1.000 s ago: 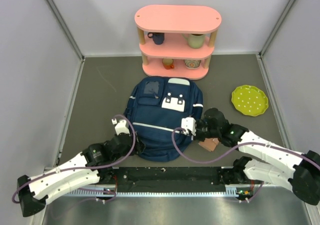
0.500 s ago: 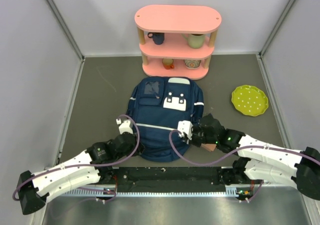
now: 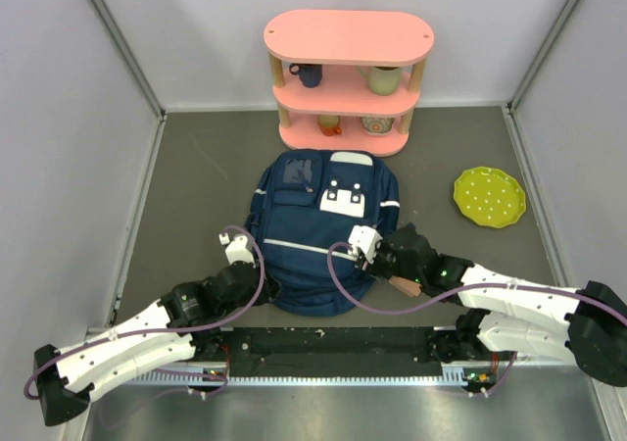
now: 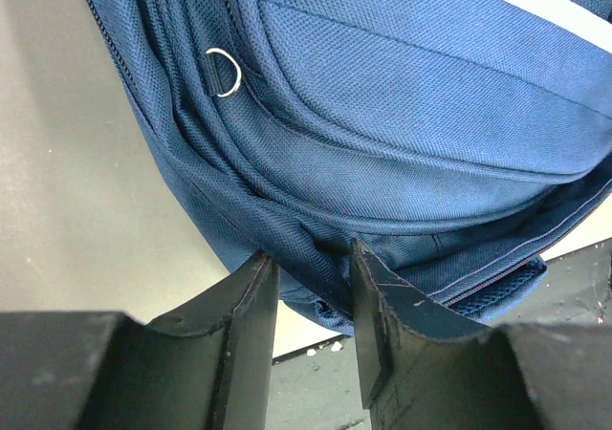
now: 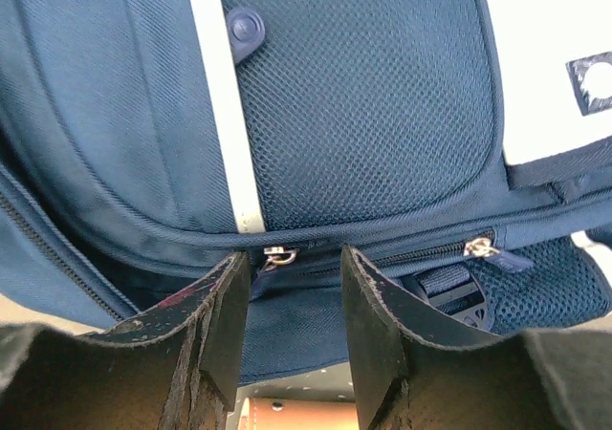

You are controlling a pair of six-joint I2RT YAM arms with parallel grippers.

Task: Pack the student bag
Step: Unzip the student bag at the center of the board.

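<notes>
Centrally on the grey table: the student bag, laid flat, front face up, white patch toward the far side, bottom edge toward the arm bases. Navy fabric with thin white stripes across the front.

At the bag's near-left corner, low over the table: left gripper, fingers part open, with a thick fold of the bag's bottom rim reaching into the upper part of the gap and the table showing between the tips. Further up the side of the bag in the left wrist view, a small metal D-ring on a seam.

At the bag's near-right side: right gripper, fingers apart. Between the tips, not visibly touching either pad, a metal zip pull; further along the same zip line, a second pull. Beyond the zip, a mesh pocket, bordered on one side by a white stripe.

Partly under the right gripper in the top view, a small brown item on the table, just beside the bag; too hidden to identify.

Behind the bag, near the far wall: a pink three-tier shelf, with a dark mug on the middle tier. To the right of the bag, well apart from it: a green dotted plate
</notes>
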